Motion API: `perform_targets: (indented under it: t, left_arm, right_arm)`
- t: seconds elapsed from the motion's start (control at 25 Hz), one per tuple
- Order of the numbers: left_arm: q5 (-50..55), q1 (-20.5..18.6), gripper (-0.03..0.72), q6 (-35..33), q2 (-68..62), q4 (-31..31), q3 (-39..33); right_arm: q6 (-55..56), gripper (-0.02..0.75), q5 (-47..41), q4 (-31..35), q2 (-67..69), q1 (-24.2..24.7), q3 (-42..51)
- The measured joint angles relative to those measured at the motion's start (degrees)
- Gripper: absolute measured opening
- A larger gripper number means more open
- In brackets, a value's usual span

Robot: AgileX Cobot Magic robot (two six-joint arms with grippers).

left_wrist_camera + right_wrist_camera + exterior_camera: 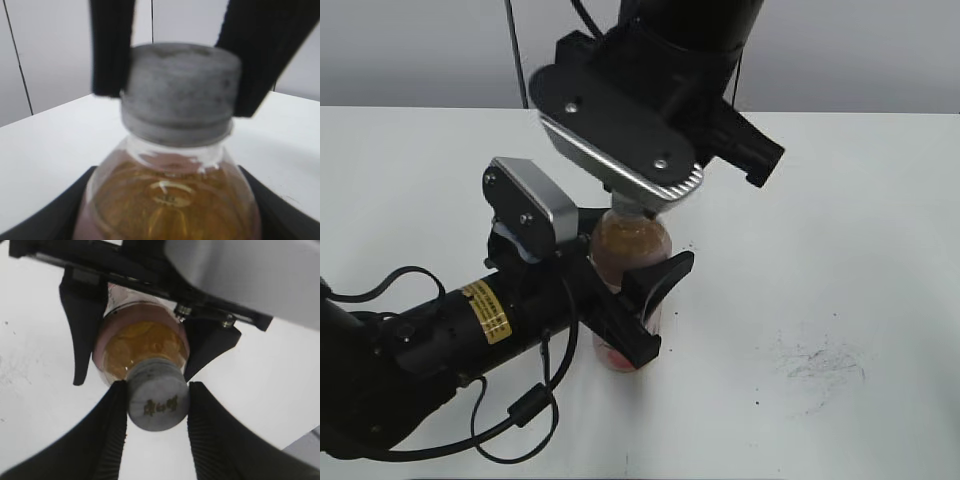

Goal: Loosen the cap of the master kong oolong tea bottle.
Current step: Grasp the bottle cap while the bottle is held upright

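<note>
The master kong oolong tea bottle point(630, 262) stood upright near the middle of the white table point(840, 200), well in from every edge. The left gripper point(642, 305) was partly open but clamped around the bottle's body, bracing it, while the right gripper point(156, 427) came down from above with its ribbed fingers point(111, 430) pressed against both sides of the cap point(156, 402). Both holds looked set, so what remained was the twist itself; the cap appeared fully seated on its ring, with no gap to suggest it had loosened yet. The exterior view hid only part of the cap behind the right wrist, whereas the left wrist view showed the cap point(180, 92) side-on between the fingers, and the right wrist view alone showed the dark mark on top.
</note>
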State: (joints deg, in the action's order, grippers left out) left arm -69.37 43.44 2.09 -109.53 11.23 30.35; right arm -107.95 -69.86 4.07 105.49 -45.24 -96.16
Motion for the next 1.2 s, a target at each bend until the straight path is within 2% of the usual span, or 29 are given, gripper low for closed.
perform_targets:
  t: [0.08, 0.2, 0.32, 0.44, 0.56, 0.76, 0.96, 1.2]
  left_arm:
    - [0.0, 0.0, 0.447, -0.1, 0.0, 0.0, 0.0]
    - [0.0, 0.0, 0.447, -0.1, 0.0, 0.1, 0.0]
    - [0.0, 0.1, 0.447, -0.2, 0.0, 0.1, 0.0]
    - [0.0, 0.1, 0.447, -0.2, 0.0, 0.2, 0.0]
    - [0.0, 0.1, 0.447, -0.2, 0.0, 0.2, 0.0]
    - [0.0, 0.1, 0.447, -0.2, 0.0, 0.2, 0.0]
    - [0.0, 0.1, 0.447, -0.2, 0.0, 0.2, 0.0]
    - [0.0, 0.1, 0.447, -0.2, 0.0, 0.2, 0.0]
  right_arm:
    - [-6.8, 0.279, 0.2, -0.3, 0.0, 0.0, 0.0]
    - [-10.4, 0.279, 0.2, -0.4, -0.1, 0.0, 0.0]
    - [-11.0, 0.279, 0.2, -0.5, -0.1, 0.0, 0.0]
    - [-5.4, 0.279, 0.1, -0.5, -0.1, 0.0, 0.0]
    - [6.4, 0.347, 0.0, -0.5, -0.1, 0.0, 0.0]
    - [32.4, 0.563, 0.0, -0.9, -0.1, 0.0, 0.0]
    - [60.2, 0.563, 0.0, -0.9, -0.1, 0.0, 0.0]
    - [86.6, 0.556, 0.0, -0.3, -0.1, 0.0, 0.0]
